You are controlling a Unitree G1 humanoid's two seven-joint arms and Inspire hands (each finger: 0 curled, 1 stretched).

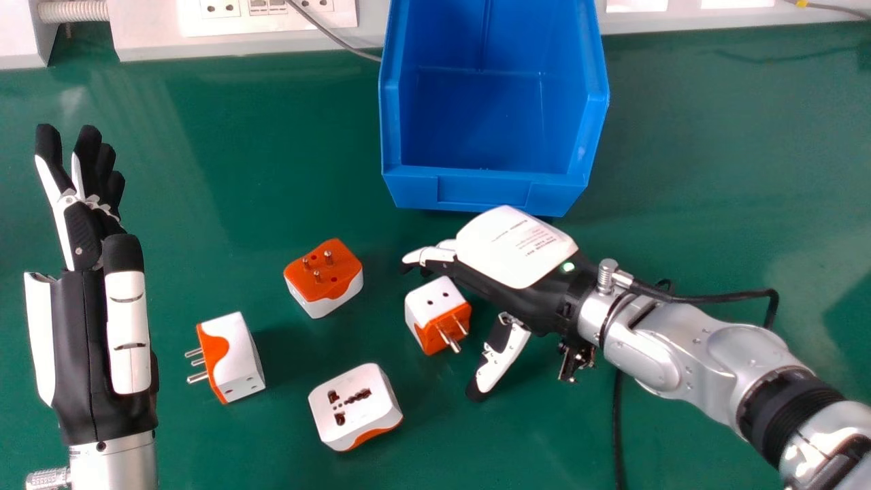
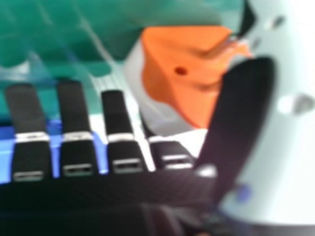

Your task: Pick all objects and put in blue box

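Adapter (image 1: pixel 430 299), right hand (image 1: pixel 514 252) beside it, fingers (image 1: pixel 435 254) straight, thumb (image 1: pixel 500 359) spread

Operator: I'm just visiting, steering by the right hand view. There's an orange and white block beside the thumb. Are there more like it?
Observer: Yes, three more, left of the block by the thumb: an orange-side-up block, a left-pronged block and a socket-side-up block.

Operator: And where's the blue box that they all go in?

Observer: The blue box stands just beyond the right hand, its low front edge toward the robot.
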